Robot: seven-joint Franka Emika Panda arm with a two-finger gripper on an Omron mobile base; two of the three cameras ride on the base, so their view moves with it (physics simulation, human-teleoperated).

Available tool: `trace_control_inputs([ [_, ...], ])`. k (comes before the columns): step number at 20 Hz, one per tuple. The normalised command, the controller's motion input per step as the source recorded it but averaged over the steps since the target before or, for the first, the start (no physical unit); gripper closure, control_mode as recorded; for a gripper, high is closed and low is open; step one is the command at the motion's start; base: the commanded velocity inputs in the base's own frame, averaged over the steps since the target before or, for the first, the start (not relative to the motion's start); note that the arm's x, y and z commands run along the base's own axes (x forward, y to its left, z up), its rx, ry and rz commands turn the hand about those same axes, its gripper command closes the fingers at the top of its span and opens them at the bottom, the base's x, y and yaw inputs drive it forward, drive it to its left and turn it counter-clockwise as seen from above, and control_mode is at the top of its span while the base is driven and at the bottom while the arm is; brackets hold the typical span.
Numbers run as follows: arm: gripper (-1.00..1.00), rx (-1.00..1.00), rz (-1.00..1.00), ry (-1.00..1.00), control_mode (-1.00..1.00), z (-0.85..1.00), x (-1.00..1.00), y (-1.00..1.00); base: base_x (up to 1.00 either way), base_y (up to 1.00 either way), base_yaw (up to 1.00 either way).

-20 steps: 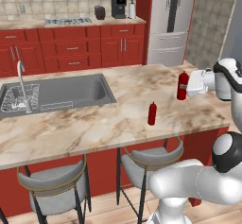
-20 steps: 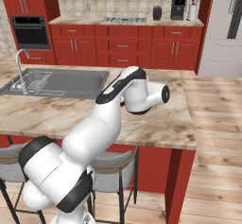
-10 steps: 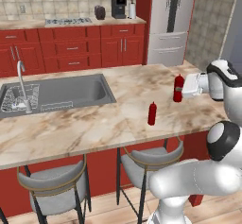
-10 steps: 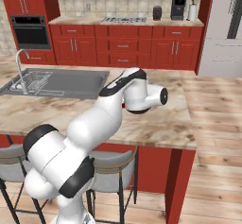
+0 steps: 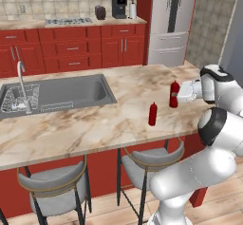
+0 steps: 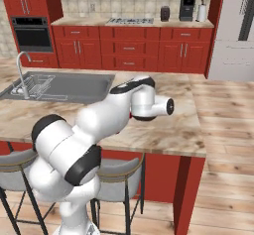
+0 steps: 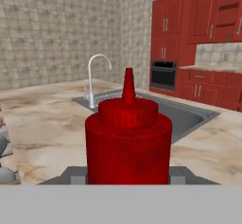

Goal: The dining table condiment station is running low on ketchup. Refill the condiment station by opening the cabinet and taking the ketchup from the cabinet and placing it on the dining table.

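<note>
The ketchup (image 5: 174,94) stands upright between the jaws of the gripper (image 5: 178,95), which clamp its body from both sides (nozzle up, long axis vertical). Its base is still well above the dining table (image 5: 114,124), so lowering looks next.

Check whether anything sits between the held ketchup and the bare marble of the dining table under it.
Nothing visible does. The gripper holds the ketchup upright at the dining table's right end, over bare marble. The second red bottle stands apart, nearer the stools.
</note>
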Motion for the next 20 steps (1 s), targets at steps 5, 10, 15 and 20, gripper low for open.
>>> trace_control_inputs([
  [5, 1.0, 0.04, 0.0, 0.0, -1.0, -0.49, 0.24, 0.0, 0.0, 0.0, 0.0],
  [10, 1.0, 0.03, 0.0, 0.0, -1.0, -0.34, 0.08, 0.0, 0.0, 0.0, 0.0],
  [15, 1.0, 0.02, 0.01, 0.0, -1.0, -0.16, 0.0, -0.09, 0.0, 0.0, 0.0],
  [20, 1.0, 0.02, 0.02, 0.0, -1.0, -0.08, 0.0, -0.1, 0.0, 0.0, 0.0],
])
